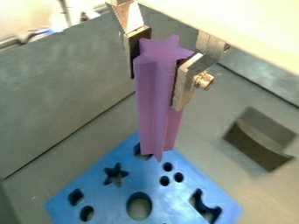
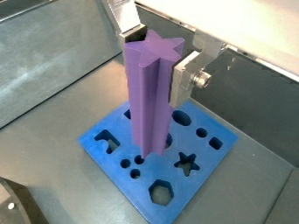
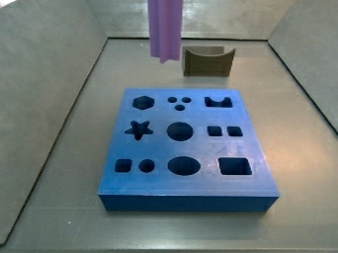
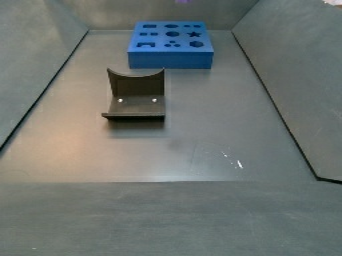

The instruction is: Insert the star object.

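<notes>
Gripping star object (image 2: 152, 87) in pincer (image 2: 155, 66) above blue block (image 3: 185, 148), pincer unseen in side views

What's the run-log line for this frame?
phase: carry | gripper: above block, jaws shut on star | star: upright, clear of block | star hole: empty | olive block: on floor

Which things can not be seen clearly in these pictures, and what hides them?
- The gripper: above the top edge in both side views, visible only in the wrist views.
- The star object: its top is cut off in a side view.
- The blue block: part is hidden behind the star object in both wrist views.
- The dark olive notched block: a wrist view's edge cuts it off.
</notes>
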Robot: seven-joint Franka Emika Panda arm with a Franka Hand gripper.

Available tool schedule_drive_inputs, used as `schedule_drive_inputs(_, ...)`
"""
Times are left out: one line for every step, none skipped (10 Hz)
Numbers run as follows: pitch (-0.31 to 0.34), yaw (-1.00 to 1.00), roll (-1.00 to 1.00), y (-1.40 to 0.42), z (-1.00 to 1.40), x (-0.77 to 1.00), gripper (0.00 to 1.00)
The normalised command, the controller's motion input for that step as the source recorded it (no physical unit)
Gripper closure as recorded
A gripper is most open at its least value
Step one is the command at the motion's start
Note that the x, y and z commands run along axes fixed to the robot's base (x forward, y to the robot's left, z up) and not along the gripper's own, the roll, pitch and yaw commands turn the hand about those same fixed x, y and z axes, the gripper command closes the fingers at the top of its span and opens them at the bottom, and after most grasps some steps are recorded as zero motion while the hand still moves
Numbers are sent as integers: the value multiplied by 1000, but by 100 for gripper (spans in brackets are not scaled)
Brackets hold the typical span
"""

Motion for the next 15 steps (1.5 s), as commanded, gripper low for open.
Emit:
schedule_drive_inputs(170,737,11,-331,-731,-49,100)
schedule_drive_inputs(174,731,9,-331,-729,-51,100)
schedule_drive_inputs(169,726,0,-286,-674,-80,100)
schedule_drive_inputs(41,600,-103,-83,-703,-254,100)
schedule_drive_inputs(0,511,-177,-100,-649,-223,100)
schedule_drive_inputs(0,137,-163,-111,-489,0,100)
schedule_drive_inputs(0,-3,-176,-100,-400,0,100)
schedule_drive_inputs(0,-60,-174,-140,-334,0,100)
schedule_drive_inputs(0,-43,-167,-171,-266,-11,100)
schedule_drive_inputs(0,-17,-123,-211,-183,-46,100)
schedule_drive_inputs(-34,0,-44,-177,-91,-120,100)
schedule_drive_inputs(-61,0,0,-111,-43,-194,100)
schedule_drive_inputs(-61,0,0,-17,-23,-214,100)
schedule_drive_inputs(-37,63,93,0,-123,-234,100)
schedule_drive_inputs(-20,129,171,69,-163,-194,100)
